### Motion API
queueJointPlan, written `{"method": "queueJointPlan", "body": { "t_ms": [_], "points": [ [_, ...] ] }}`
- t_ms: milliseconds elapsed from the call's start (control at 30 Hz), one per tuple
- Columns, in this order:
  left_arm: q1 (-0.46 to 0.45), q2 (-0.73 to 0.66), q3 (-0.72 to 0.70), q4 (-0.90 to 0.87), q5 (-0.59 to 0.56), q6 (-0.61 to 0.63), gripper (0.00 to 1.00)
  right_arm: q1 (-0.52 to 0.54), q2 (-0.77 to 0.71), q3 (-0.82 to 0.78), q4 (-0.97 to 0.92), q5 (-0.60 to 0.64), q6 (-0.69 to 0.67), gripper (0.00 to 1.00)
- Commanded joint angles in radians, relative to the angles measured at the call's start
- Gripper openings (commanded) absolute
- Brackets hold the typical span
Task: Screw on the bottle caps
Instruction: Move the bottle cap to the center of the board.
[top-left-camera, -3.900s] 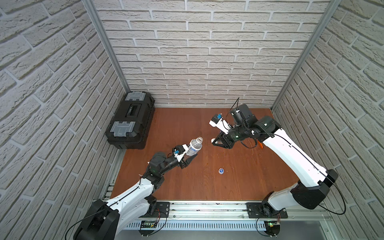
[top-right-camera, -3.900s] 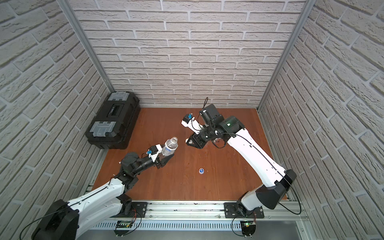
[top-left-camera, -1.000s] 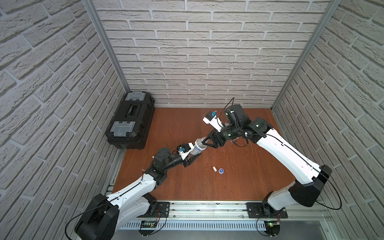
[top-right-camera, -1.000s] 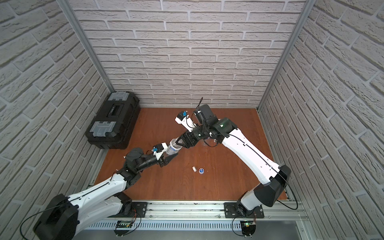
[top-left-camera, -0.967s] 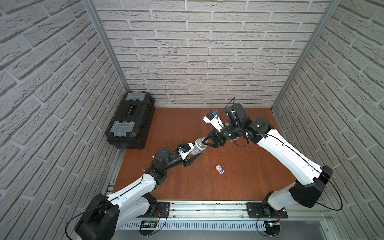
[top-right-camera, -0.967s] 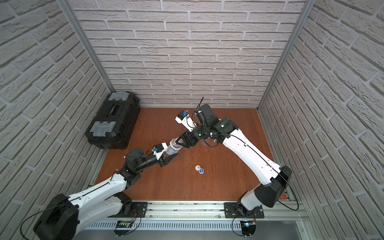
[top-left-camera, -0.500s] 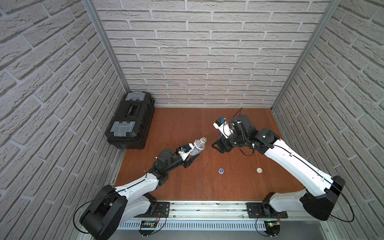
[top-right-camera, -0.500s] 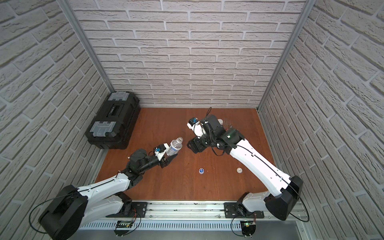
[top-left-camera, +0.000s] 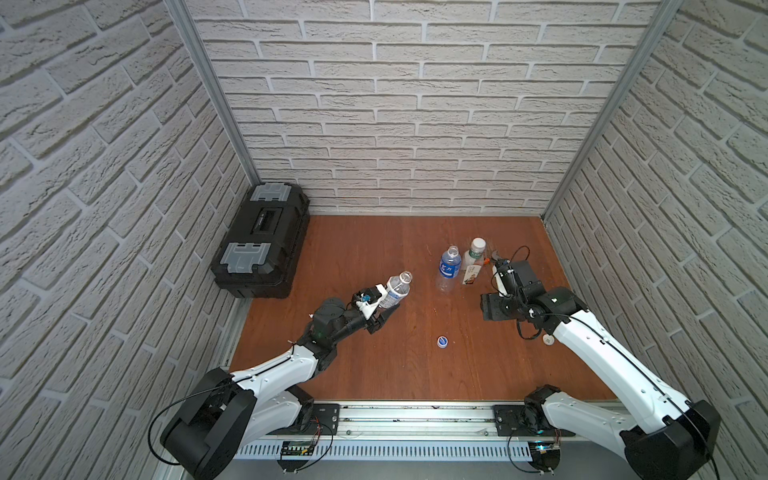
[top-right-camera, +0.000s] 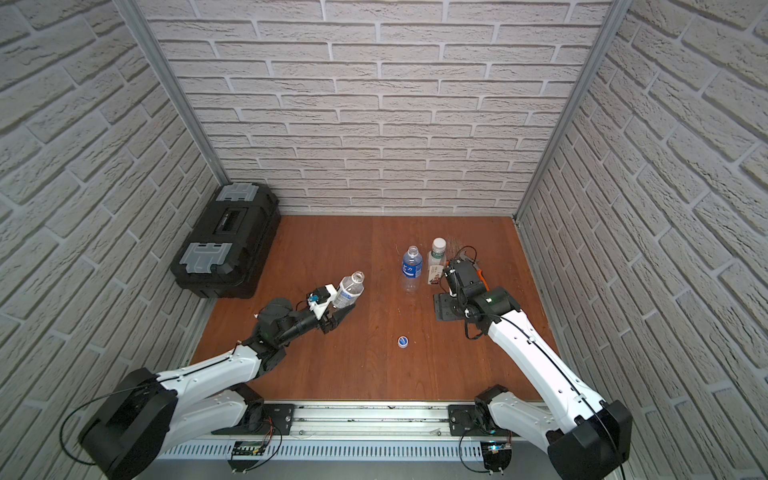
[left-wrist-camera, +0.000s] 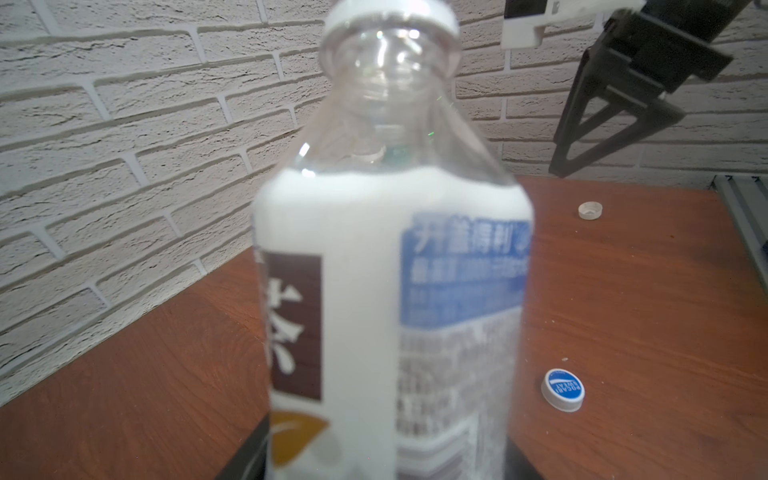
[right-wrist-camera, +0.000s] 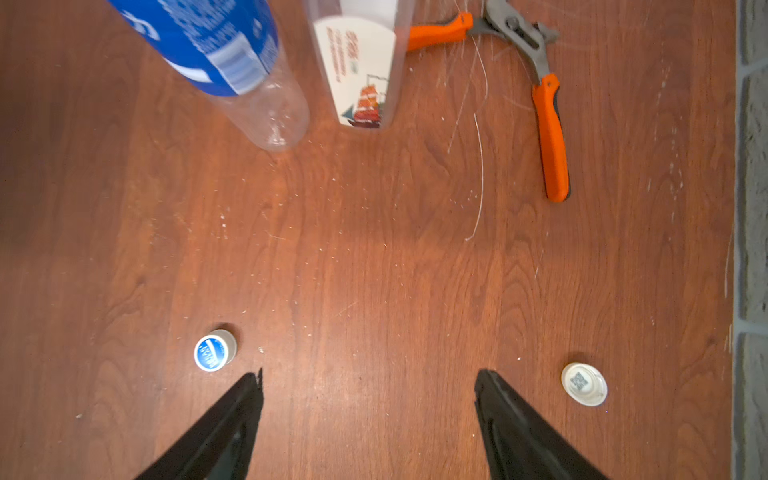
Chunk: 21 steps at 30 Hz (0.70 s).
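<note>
- Toolbox: well apart from the left jaws, on the side away from the right jaws. Not part of the job.
- Left jaws: closed on the base of the white bottle. It is held tilted, apparently clear of the table, with its neck leaning toward the right jaws. The mouth is bare.
- Blue cap: flat on the table, marked face up, between the two sets of jaws and just outside one right fingertip.
- Blue bottle: upright and uncapped, beyond the right jaws.
- Square bottle: upright, just beside the blue bottle. Its wide cap is already on.
- Right jaws: spread wide and empty, pointing down over bare table.
- Small cap: on the table just outside the other right fingertip, well apart from the left jaws.
- Pliers: beyond the right jaws, near the square bottle. Leave alone.
- Step in hand (judged): fetching a cap for the held bottle. One bottle of three is capped.
- Next move (judged): shift the right jaws sideways over the small cap, lower them and close across its rim. Carry it to the bare mouth and line it up with the tilted neck before turning.
</note>
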Motion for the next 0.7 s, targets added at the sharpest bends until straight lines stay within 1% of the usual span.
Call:
{"method": "queueJointPlan", "body": {
  "t_ms": [0,67,167,233,267,367,433,533,667],
  "points": [
    [0.003,0.016,0.01,0.084,0.041,-0.021,0.58,-0.009,-0.029,-0.051,0.071,0.028,0.086,0.84],
    [-0.002,0.02,0.019,0.091,0.046,-0.026,0.58,-0.036,-0.026,-0.072,0.046,0.1,0.143,0.86],
    [-0.003,0.021,0.03,0.088,0.052,-0.027,0.58,-0.111,-0.027,-0.118,0.064,0.157,0.198,0.88],
    [-0.005,0.022,0.039,0.083,0.052,-0.031,0.58,-0.148,-0.02,-0.136,0.085,0.191,0.207,0.9],
    [-0.005,0.023,0.044,0.081,0.048,-0.034,0.58,-0.167,-0.012,-0.142,0.088,0.208,0.207,0.94],
    [-0.007,0.03,0.057,0.081,0.024,-0.06,0.58,-0.237,0.013,-0.168,0.108,0.202,0.233,0.97],
    [-0.008,0.038,0.062,0.082,0.0,-0.076,0.58,-0.283,0.019,-0.205,0.147,0.203,0.268,0.97],
    [-0.009,0.048,0.076,0.076,-0.017,-0.099,0.58,-0.354,0.022,-0.267,0.188,0.221,0.368,0.95],
    [-0.013,0.046,0.104,0.038,-0.027,-0.114,0.58,-0.481,0.008,-0.349,0.213,0.218,0.436,0.89]
  ]
}}
